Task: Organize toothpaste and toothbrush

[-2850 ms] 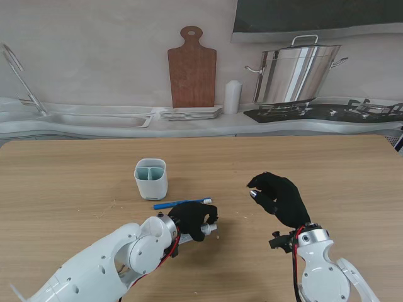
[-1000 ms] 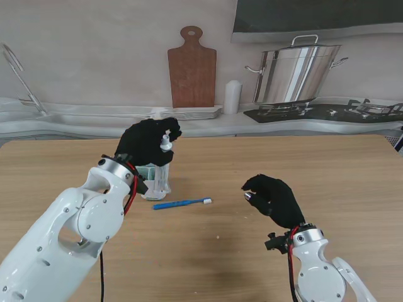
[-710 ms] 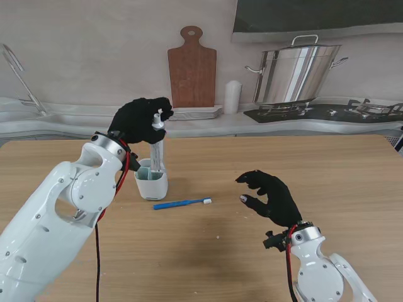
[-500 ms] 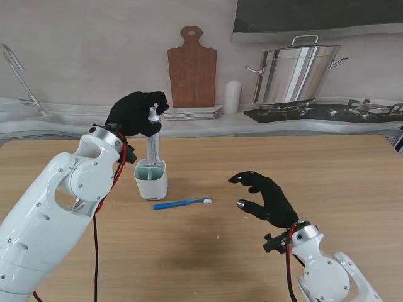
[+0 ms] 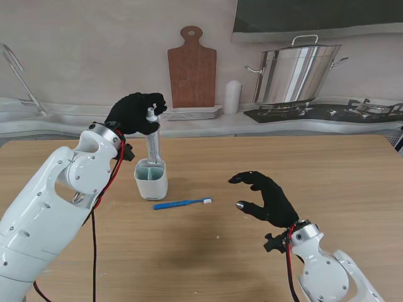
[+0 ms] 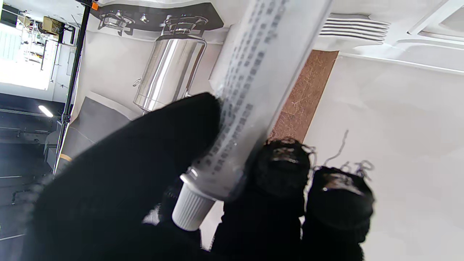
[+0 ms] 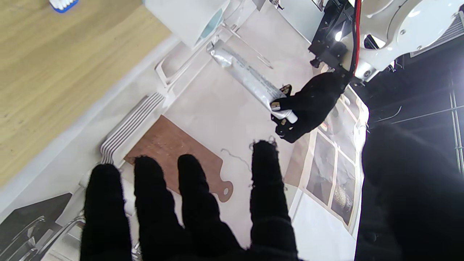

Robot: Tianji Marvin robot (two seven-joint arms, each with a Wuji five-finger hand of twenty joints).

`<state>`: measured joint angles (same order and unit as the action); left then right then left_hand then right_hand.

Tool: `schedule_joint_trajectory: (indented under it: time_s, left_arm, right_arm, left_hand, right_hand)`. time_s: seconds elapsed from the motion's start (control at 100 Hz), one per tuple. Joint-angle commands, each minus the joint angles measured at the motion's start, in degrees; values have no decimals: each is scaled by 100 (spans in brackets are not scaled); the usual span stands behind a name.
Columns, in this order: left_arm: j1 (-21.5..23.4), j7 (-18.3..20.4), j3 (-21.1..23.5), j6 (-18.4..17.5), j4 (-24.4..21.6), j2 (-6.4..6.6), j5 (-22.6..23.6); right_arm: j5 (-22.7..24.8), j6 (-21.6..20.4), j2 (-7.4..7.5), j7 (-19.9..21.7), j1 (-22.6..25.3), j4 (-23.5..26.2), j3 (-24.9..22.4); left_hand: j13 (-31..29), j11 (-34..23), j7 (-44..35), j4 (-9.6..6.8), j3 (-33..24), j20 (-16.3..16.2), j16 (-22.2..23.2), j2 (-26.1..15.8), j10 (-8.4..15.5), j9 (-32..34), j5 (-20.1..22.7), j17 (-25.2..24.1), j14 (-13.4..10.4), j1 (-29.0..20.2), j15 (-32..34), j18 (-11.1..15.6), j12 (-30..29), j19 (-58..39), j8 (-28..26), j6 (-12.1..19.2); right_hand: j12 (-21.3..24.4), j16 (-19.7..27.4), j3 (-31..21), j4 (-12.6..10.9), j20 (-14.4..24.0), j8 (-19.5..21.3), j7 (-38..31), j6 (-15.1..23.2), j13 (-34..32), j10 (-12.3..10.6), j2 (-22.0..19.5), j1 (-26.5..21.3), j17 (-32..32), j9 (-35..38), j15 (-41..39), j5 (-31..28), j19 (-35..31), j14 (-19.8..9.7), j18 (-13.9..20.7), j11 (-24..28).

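Note:
My left hand (image 5: 135, 112) is shut on the cap end of a silver toothpaste tube (image 5: 153, 143), which stands upright with its flat end just above or in the white two-compartment holder (image 5: 151, 182). The left wrist view shows the tube (image 6: 250, 90) pinched between thumb and fingers, white cap toward the palm. A blue toothbrush (image 5: 181, 203) lies flat on the table just nearer to me than the holder. My right hand (image 5: 267, 198) hovers open to the right of the brush, fingers spread, holding nothing. The right wrist view shows the tube (image 7: 246, 78), holder (image 7: 185, 18) and brush head (image 7: 62, 4).
The wooden table (image 5: 327, 170) ends at a backdrop counter with a sink (image 5: 88, 118), a cutting board (image 5: 191, 68), stacked plates (image 5: 190, 113), a white bottle (image 5: 233, 96) and a steel pot (image 5: 296, 72).
My left hand lifted the toothpaste from the table near me, carried it up over the holder and turned it upright. My right hand opened its fingers and shifted slightly left.

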<state>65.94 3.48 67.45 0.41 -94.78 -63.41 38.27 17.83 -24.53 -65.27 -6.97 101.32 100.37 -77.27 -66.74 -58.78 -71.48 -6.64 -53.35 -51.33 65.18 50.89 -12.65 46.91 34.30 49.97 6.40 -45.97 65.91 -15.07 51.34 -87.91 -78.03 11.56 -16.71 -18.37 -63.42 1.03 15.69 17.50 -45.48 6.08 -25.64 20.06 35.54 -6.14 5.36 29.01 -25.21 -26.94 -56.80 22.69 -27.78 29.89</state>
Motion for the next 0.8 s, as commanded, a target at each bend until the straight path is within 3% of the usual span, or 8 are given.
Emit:
schedule_joint_trajectory:
  time_s: [0.0, 0.06, 0.12, 0.17, 0.24, 0.29, 0.38, 0.79]
  left_arm:
    - [-33, 44, 21, -18, -43, -6, 12]
    - [-38, 51, 11, 7, -17, -9, -28]
    - [-42, 92, 11, 11, 2, 0, -24]
    - [-49, 95, 1, 19, 31, -3, -51]
    - [-58, 102, -11, 21, 70, -3, -63]
    - [-66, 99, -25, 26, 107, -7, -96]
    - [-74, 82, -56, 49, 170, -16, -132]
    - [-47, -15, -191, 105, 556, -56, -366]
  right_arm:
    - [2, 37, -22, 80, 56, 49, 13]
    - [-10, 40, -20, 95, 58, 52, 13]
    - [-14, 46, -19, 100, 57, 53, 15]
    - [-11, 51, -19, 100, 56, 53, 16]
    - [-21, 66, -19, 105, 57, 58, 19]
    - [-24, 81, -21, 102, 59, 63, 22]
    - [-7, 89, -26, 75, 54, 60, 31]
    - [54, 55, -23, 60, 53, 38, 34]
  left_hand:
    - [33, -680, -416, -269, -912, -80, 115, -924, 755, -20, 122, -33, -591, -1014, -68, -74, -3, 3, -8, -65]
    - [39, -663, -421, -282, -903, -103, 122, -916, 409, -46, 132, -54, -579, -1025, -65, -90, 2, -7, -14, -73]
    - [41, -677, -415, -286, -885, -115, 123, -931, 759, -15, 125, -55, -576, -1024, -66, -95, -3, -8, -16, -59]
    - [47, -650, -414, -299, -881, -126, 125, -929, 406, -51, 129, -77, -568, -1030, -66, -105, 6, -1, -14, -69]
    - [47, -667, -414, -301, -876, -135, 123, -930, 761, -17, 130, -80, -573, -1022, -65, -105, 1, 0, -14, -62]
    - [52, -653, -413, -314, -870, -149, 123, -933, 554, -34, 124, -85, -571, -1022, -63, -102, 2, -1, -13, -66]
    - [42, -671, -413, -315, -878, -156, 123, -925, 761, -4, 125, -78, -569, -1016, -51, -103, -3, -11, -14, -63]
    - [-17, -703, -463, -313, -1047, -157, 106, -776, 713, 107, 241, -7, -534, -988, 39, -67, 3, -124, 5, -137]
  right_hand:
    - [-19, 124, 15, 240, -72, -9, -3, -15, 19, -87, 5, 242, -14, -50, -7, -89, 4, -111, 29, 59]
    - [-17, 127, 13, 240, -76, -12, 2, -27, 24, -84, 8, 236, -14, -47, -8, -119, 1, -114, 27, 60]
    - [-16, 127, 13, 240, -80, -15, 8, -27, 11, -86, 14, 237, -15, -49, -16, -132, -2, -111, 27, 63]
    - [-15, 129, 11, 240, -82, -16, 11, -32, 14, -76, 7, 239, -6, -51, -17, -151, -9, -108, 32, 64]
    - [-14, 129, 8, 240, -85, -17, 13, -45, 7, -71, 14, 235, 0, -47, -22, -176, -14, -102, 26, 65]
    - [-13, 128, 5, 239, -84, -20, 20, -48, -2, -58, 7, 233, 11, -42, -28, -176, -23, -92, 23, 66]
    - [-18, 125, 14, 238, -81, -22, 34, -62, -34, -46, -12, 243, 35, -47, -44, -118, -42, -77, -5, 78]
    - [-31, 128, 12, 231, -88, 2, -15, -101, -56, 2, -24, 241, 42, -73, -54, -110, -61, -43, -35, 121]
